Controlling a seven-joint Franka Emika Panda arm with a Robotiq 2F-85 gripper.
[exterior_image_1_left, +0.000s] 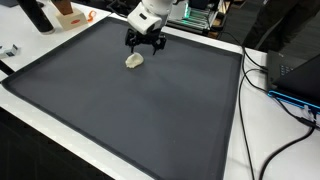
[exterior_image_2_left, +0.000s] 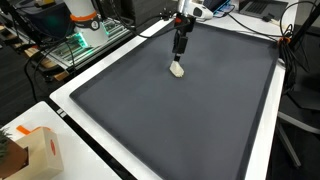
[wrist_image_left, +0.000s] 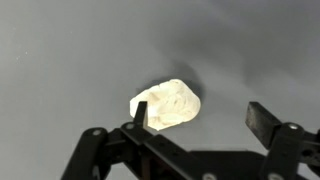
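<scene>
A small, pale, lumpy object is seen lying on a dark grey mat, in the part of the mat towards the robot's base and well inside the mat's border. In the wrist view it is found beside one fingertip, while the opposite fingertip is set well apart from it; whether the near fingertip touches it cannot be told. The gripper is held just above the object with its jaws spread wide and nothing grasped. In an exterior view the gripper is shown pointing down at a slant over the object.

Around the object only bare mat is seen on every side, and the widest stretch of it is offered away from the robot's base. The mat is bounded by a raised dark rim, and beyond that a white table edge is shown.

Outside the rim the room is more crowded. Cables are draped over the table edge beside a dark device on one side. A cardboard box is placed off a far corner of the mat, on a separate white table. An orange item is seen behind the mat near the robot's base.
</scene>
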